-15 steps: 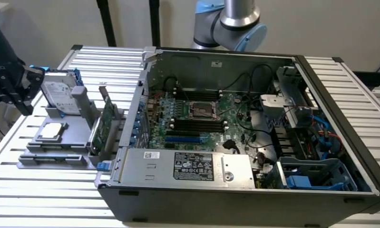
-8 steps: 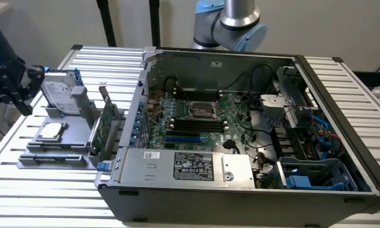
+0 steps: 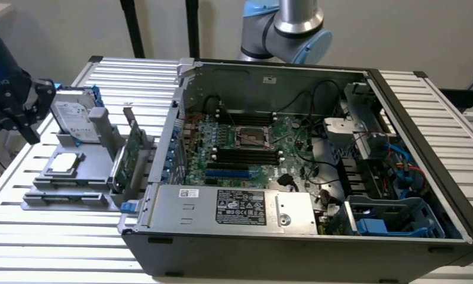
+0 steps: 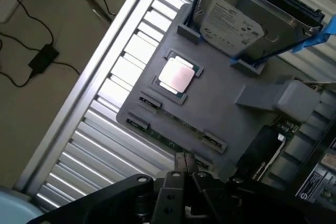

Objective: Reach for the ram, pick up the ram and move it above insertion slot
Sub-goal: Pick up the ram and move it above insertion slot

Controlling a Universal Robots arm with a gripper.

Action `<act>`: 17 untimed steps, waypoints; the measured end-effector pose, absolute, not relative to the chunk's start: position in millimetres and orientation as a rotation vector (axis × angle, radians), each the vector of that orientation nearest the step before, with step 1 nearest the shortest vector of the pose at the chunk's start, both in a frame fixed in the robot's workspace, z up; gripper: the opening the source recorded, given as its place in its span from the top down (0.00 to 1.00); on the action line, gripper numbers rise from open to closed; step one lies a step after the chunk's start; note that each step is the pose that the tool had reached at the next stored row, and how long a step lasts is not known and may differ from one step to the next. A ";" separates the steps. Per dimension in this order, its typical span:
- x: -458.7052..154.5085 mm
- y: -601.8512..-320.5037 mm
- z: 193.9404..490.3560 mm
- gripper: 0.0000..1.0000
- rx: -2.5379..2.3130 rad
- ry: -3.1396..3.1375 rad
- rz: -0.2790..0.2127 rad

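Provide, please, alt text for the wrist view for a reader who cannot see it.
The end effector is close to the ram, a thin green stick standing on edge in a grey holder tray. The tray also holds a square processor chip and a silver hard drive, and rests on a slatted metal table.

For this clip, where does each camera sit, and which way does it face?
Exterior view: off the arm, raised beside the table, looking down into the open computer case; an arm joint shows beyond the case, and the tool at the exterior view's left.
Wrist view: on the wrist, looking down past the tool onto the gray holder carrying the hard drive and processor.
Shared: gray holder, hard drive, processor and the tool.
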State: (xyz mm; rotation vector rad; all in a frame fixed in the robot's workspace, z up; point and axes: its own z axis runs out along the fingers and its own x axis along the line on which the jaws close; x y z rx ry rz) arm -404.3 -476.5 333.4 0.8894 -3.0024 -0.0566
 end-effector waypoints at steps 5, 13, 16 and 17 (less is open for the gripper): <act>-404.3 -476.5 333.4 0.89 1.026 -2.960 -0.054; -404.3 -476.5 333.5 0.89 1.241 -2.884 -0.048; -404.3 -476.5 333.4 0.89 1.320 -2.853 -0.045; -404.3 -476.5 333.5 0.89 1.347 -2.843 -0.044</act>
